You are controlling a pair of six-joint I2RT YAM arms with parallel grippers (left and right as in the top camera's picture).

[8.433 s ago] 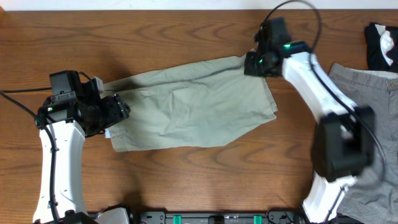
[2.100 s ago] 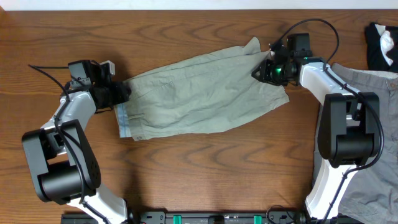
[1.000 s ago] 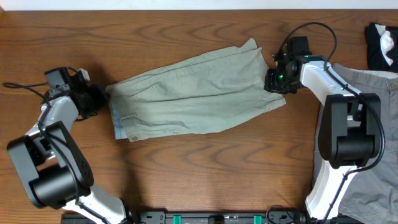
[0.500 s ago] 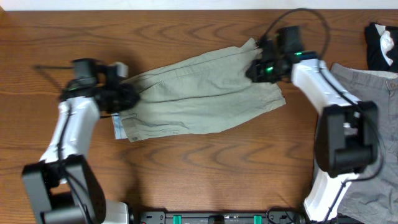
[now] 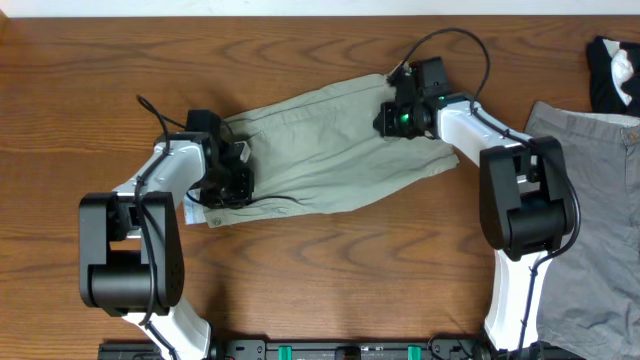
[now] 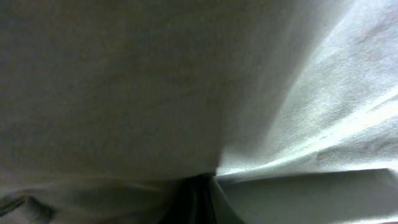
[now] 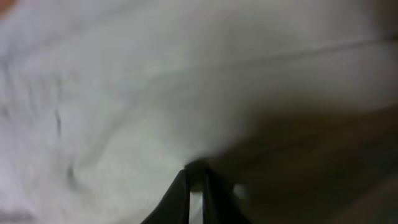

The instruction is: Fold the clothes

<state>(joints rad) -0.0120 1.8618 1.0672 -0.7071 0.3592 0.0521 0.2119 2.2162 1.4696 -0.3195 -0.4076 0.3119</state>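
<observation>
Nearest me, wood-grain tabletop (image 5: 330, 280). Just beyond it, my left tool (image 5: 232, 180) is closed tight on the left end of the khaki shorts (image 5: 320, 160), where a whitish lining shows at the corner. My left wrist view is filled with pale cloth drawn into the tips. The shorts lie spread across the middle of the tabletop, slanting away toward the right. Farther back, my right tool (image 5: 396, 118) is pinched together on their right half, cloth gathered at its tips. Off right, apart, lie darker grey shorts (image 5: 600, 200). Farthest, in the corner, is a black-and-white garment (image 5: 612, 75).
</observation>
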